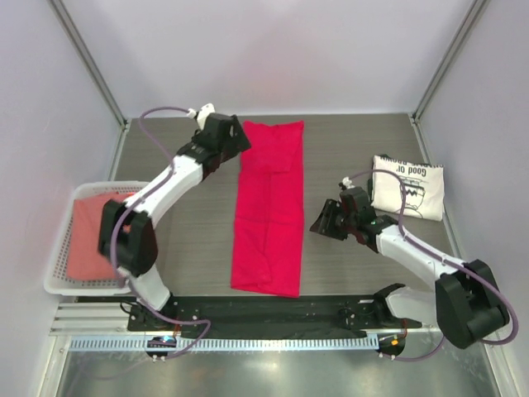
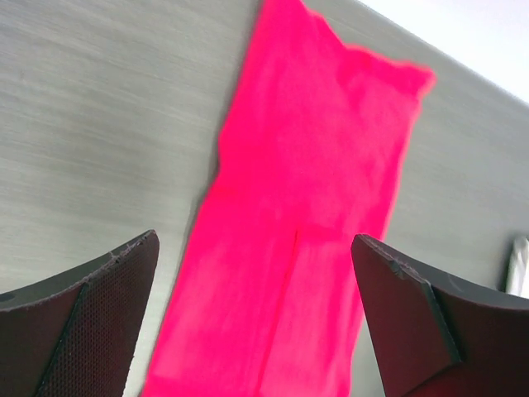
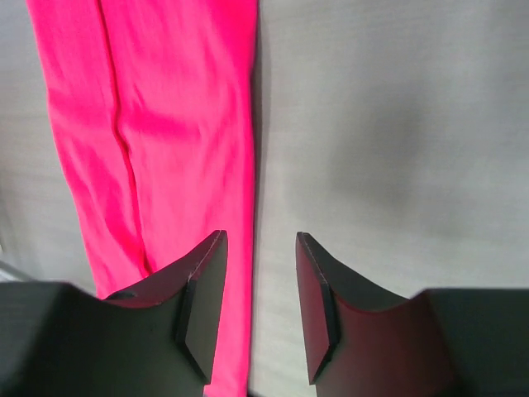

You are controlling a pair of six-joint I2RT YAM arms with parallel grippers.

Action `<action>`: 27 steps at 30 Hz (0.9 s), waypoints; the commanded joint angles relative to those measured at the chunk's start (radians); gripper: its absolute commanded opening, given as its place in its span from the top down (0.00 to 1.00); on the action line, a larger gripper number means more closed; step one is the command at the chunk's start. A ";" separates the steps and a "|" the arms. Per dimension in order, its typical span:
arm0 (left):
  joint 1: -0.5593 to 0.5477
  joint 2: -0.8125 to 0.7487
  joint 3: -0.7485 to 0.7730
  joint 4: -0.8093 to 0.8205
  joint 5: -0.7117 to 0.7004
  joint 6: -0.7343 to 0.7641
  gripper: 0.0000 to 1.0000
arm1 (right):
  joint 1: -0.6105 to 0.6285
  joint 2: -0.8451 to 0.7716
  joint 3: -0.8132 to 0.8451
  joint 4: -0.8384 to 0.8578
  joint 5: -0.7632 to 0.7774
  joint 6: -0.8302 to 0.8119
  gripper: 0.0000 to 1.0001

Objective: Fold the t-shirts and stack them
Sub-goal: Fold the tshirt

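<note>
Pink tee (image 1: pixel 269 207) lies as a long strip mid-frame, probably awaiting a crosswise fold; left pincer (image 1: pixel 238 137) wide above its top end, right pincer (image 1: pixel 322 222) half-parted, empty, beside it; cream tee (image 1: pixel 409 186) folded right

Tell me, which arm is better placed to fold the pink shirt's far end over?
Probably left: the left gripper hovers open at the far end of the pink shirt; the right gripper sits beside its middle.

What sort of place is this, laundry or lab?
Most likely a robotics test cell: left arm and right arm bolted to a table, plain white walls around, a pink t-shirt laid flat.
</note>
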 commanded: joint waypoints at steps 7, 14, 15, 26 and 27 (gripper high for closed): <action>-0.035 -0.518 -0.613 -0.121 0.373 0.061 0.07 | 0.285 -0.208 -0.094 -0.218 0.087 0.255 0.52; -0.109 -0.810 -0.901 -0.166 0.540 -0.074 0.15 | 0.463 -0.223 -0.177 -0.173 0.112 0.451 0.53; -0.139 -0.835 -0.944 -0.178 0.545 -0.096 0.16 | 0.480 -0.216 -0.185 -0.153 0.113 0.467 0.53; -0.268 -0.915 -1.116 -0.178 0.589 -0.214 0.28 | 0.609 -0.109 -0.202 -0.037 0.109 0.548 0.58; -0.273 -0.912 -1.121 -0.175 0.588 -0.219 0.29 | 0.613 -0.092 -0.196 -0.033 0.110 0.547 0.61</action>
